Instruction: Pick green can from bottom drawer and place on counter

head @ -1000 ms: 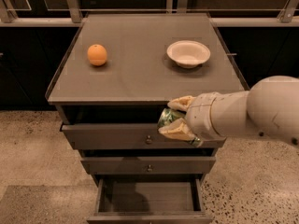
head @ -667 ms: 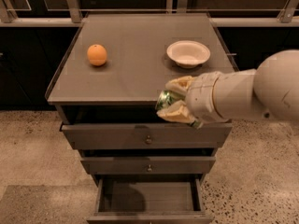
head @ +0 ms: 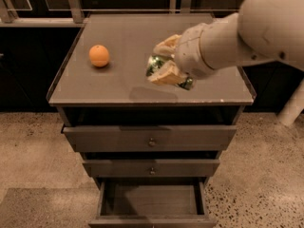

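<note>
Now the gripper (head: 161,60) hangs over the front right part of the desk (head: 118,32), its jaws pinching the green can (head: 154,66) from top and bottom. The can lies tilted between them, its dark shadow on the desk surface at about 7 o'clock from it. An orange (head: 99,55) rests on the desk at 9 o'clock from the gripper, well apart. Toward 6 o'clock, below two knobbed drawers (head: 152,139), the bottom drawer (head: 152,201) stands pulled out.
</note>
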Motion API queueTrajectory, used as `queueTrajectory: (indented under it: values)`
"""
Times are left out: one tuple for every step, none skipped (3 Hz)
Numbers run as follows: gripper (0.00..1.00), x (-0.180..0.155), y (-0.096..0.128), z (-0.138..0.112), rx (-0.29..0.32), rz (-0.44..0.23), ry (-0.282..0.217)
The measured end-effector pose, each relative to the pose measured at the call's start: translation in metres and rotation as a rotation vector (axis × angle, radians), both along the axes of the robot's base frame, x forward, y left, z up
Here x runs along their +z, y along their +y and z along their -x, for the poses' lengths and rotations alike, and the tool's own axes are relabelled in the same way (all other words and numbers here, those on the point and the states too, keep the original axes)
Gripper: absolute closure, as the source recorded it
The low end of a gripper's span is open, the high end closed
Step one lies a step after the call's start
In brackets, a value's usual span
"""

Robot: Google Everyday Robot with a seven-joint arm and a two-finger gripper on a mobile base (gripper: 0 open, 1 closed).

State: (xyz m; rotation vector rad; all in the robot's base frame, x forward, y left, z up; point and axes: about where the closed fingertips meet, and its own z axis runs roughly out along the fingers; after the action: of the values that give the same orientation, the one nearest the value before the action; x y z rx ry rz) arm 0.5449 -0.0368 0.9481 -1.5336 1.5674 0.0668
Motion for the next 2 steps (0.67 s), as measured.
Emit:
queueTrajectory:
  values:
    - [1.0, -0.015, 0.039, -0.048, 0.124, -0.005, 0.034]
    - [1.0, -0.038, 0.08, -0.084, 0.239, -0.002, 0.085]
